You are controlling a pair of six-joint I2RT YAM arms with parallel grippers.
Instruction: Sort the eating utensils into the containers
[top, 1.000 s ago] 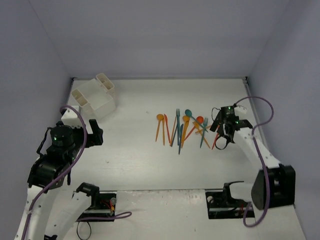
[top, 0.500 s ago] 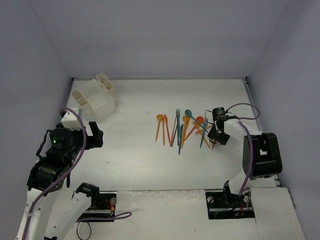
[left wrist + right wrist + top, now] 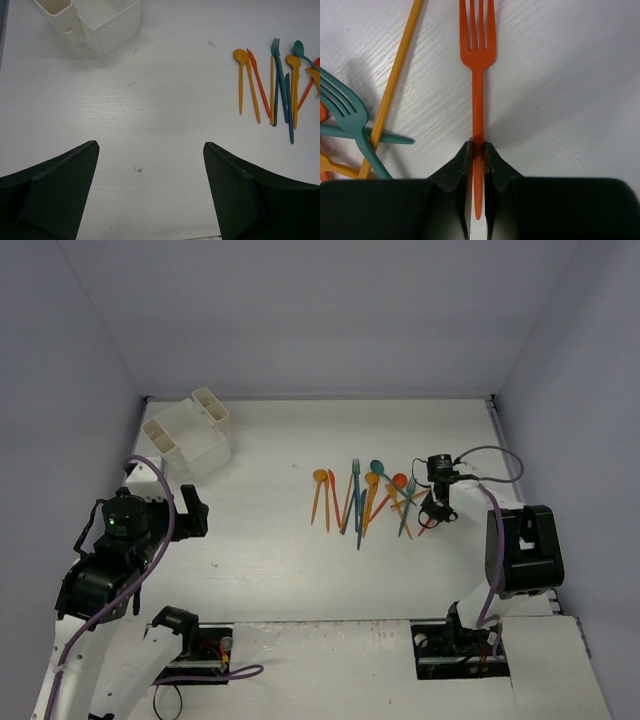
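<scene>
While the right gripper (image 3: pixel 477 150) is clamping the red fork (image 3: pixel 477 55) by its handle, the left gripper (image 3: pixel 150 147) is hanging open. The next move is likely calling for lifting the fork and carrying it to the containers (image 3: pixel 205 454).

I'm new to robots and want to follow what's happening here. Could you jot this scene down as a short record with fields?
right end effector: shut on the handle of the orange-red fork
left end effector: open, holding nothing
other utensils: loose cluster mid-table, orange, teal and blue
containers: white bins at the far left, apart from the utensils
</scene>
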